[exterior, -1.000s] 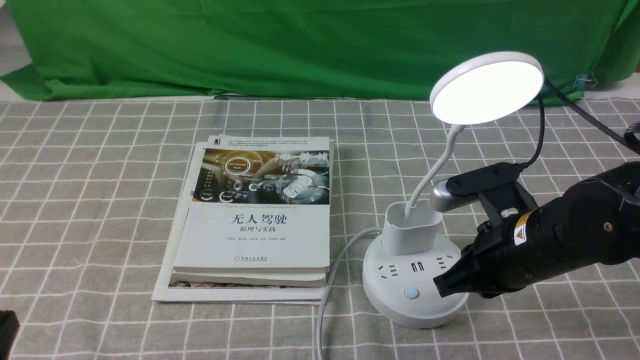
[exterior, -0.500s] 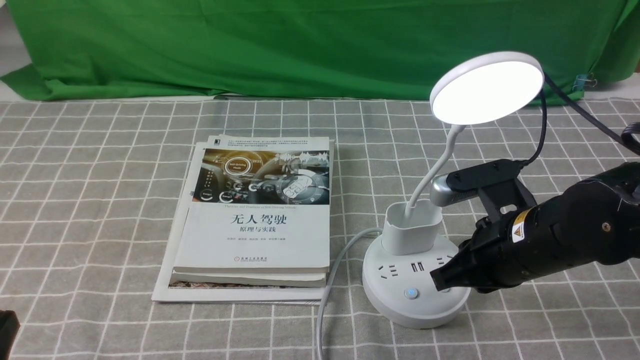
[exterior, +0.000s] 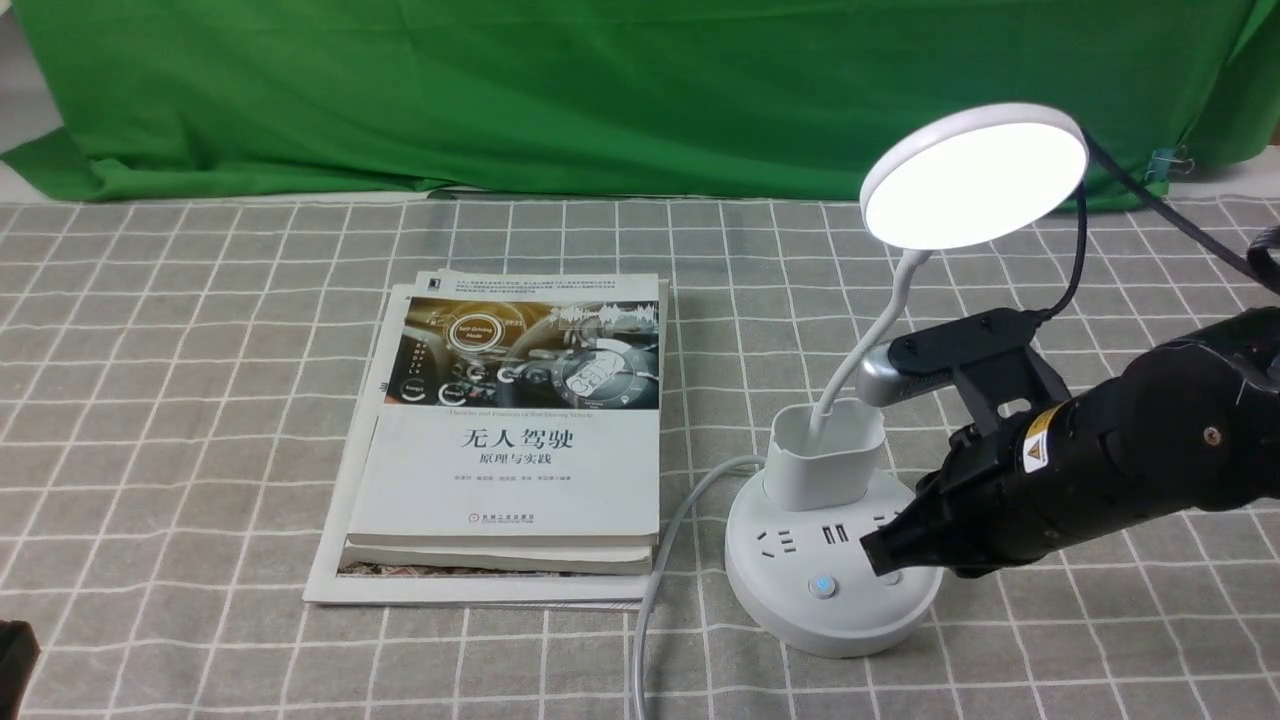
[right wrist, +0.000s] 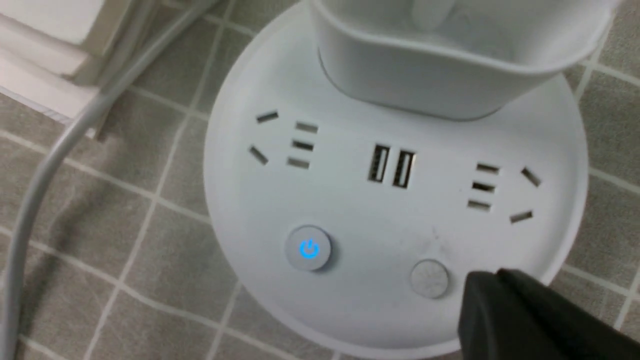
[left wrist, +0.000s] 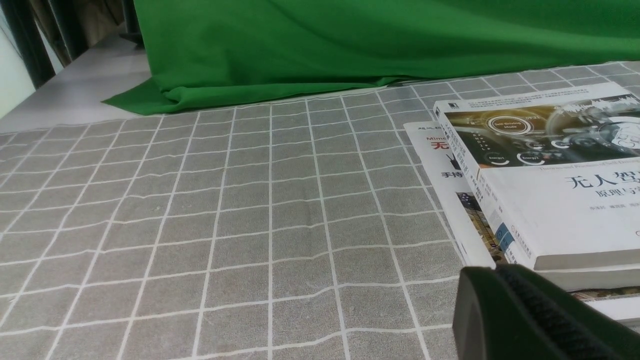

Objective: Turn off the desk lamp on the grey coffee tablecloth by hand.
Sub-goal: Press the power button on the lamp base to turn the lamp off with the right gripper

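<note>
Grey cloth (exterior: 200, 400), lit lamp (exterior: 826, 455) — pincer (exterior: 882, 556) over base

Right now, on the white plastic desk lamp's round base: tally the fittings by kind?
Round push buttons: 2, one blue-lit, one unlit
Rectangular USB ports: 2
Five-slot mains sockets: 2
Total on the white plastic desk lamp: 6
</note>
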`<state>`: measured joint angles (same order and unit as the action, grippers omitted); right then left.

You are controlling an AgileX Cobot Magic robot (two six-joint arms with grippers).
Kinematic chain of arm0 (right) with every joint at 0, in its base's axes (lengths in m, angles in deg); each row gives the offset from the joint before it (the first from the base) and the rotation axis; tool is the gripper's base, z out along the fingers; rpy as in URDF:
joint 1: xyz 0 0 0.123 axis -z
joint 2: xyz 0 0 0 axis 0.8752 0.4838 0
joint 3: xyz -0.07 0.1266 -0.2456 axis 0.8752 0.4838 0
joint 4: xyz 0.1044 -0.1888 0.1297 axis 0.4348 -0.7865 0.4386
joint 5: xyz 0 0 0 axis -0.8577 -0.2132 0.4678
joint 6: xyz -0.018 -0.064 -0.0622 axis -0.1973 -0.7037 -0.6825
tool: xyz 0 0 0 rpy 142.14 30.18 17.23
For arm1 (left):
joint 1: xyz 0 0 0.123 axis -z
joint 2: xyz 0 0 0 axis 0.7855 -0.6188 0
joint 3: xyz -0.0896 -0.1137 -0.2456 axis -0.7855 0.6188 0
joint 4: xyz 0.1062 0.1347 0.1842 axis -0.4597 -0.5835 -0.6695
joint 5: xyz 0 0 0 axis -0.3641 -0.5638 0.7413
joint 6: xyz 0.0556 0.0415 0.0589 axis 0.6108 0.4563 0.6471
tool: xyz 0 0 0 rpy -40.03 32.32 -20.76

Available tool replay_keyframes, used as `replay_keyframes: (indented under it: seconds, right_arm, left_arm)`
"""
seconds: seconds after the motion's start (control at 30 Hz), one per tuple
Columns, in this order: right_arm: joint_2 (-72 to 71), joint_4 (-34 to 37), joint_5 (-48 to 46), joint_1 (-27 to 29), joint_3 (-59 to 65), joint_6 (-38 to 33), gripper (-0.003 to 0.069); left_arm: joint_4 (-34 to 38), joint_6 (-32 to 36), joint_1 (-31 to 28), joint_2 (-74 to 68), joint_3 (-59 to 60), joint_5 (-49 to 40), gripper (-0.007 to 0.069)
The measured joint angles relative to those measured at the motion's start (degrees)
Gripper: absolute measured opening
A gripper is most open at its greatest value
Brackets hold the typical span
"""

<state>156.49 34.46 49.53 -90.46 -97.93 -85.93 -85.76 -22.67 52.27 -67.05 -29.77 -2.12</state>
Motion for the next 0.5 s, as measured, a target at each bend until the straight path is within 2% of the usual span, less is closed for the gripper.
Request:
replay_keyframes:
  seconds: [0.33,0.5]
  right_arm:
    - [0.0,0.0,-2.0,-0.3,-1.7,0.0,0.0025]
    - [1.5,0.0,-2.4,-2.3,-1.7,0.1,0.0026]
  left_arm:
    - [0.0,0.0,0.0,0.0,0.0,0.0,0.0001]
    - [0.0,0.0,0.0,0.0,0.0,0.0,0.0001]
